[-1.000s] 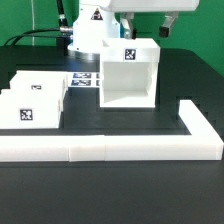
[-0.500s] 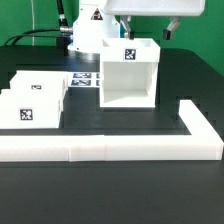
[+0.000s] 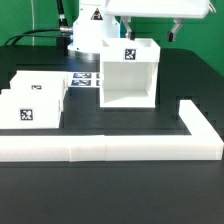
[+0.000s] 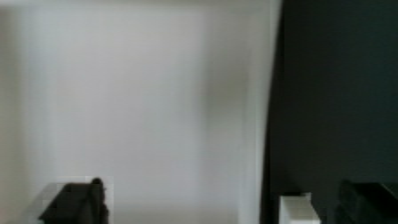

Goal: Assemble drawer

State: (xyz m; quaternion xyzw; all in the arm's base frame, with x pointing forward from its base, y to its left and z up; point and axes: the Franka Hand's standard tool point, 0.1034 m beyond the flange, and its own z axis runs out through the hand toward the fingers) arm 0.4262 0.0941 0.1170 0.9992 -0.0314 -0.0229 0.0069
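Note:
The drawer housing (image 3: pixel 128 76), a tall white open-fronted box with a square tag on its top edge, stands mid-table. Two white tagged trays sit at the exterior view's left, the near tray (image 3: pixel 25 110) in front of the far tray (image 3: pixel 45 85); their knobs do not show. My gripper (image 3: pixel 151 33) hangs open and empty just above the housing's back edge, one finger (image 3: pixel 177 32) past its right wall. In the wrist view the housing's white surface (image 4: pixel 143 100) fills most of the picture, and the gripper (image 4: pixel 222 205) straddles its edge with dark fingertips (image 4: pixel 75 203) wide apart.
A long low white L-shaped border wall (image 3: pixel 110 148) runs along the front and up the exterior view's right. The marker board (image 3: pixel 86 78) lies flat between the trays and the housing. The robot base (image 3: pixel 88 35) and cables stand behind.
The gripper has come slightly lower and toward the exterior view's right over the housing, and its fingers stand as wide apart as before. The housing and trays have not moved.

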